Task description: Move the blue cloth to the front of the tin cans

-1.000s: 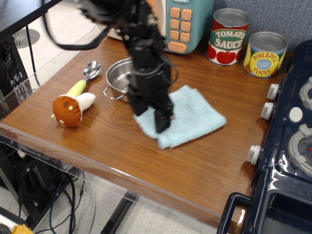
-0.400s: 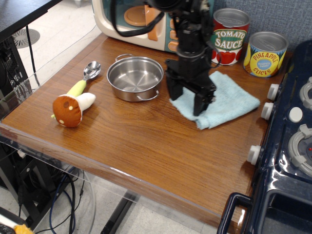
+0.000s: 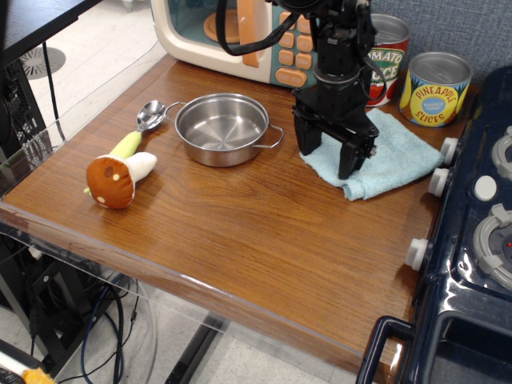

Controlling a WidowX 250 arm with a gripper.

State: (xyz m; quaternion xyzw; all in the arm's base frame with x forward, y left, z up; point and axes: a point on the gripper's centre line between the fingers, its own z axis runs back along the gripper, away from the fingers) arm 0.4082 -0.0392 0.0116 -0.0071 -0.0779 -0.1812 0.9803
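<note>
The blue cloth lies rumpled on the wooden table, right in front of the two tin cans. The red-and-green Tomato Sauce can is partly hidden by my arm. The yellow-and-blue Pineapple Slices can stands to its right. My gripper points down at the cloth's left edge, with its black fingers spread apart, pressing on the fabric. The cloth's right corner reaches the stove knobs.
A steel pan sits left of the gripper, with a spoon and a mushroom toy further left. A toy microwave stands at the back. A dark toy stove borders the table's right side.
My gripper has dragged the cloth from the table's middle back and to the right, up to the cans. The pan, earlier half hidden behind the arm, now shows fully.
</note>
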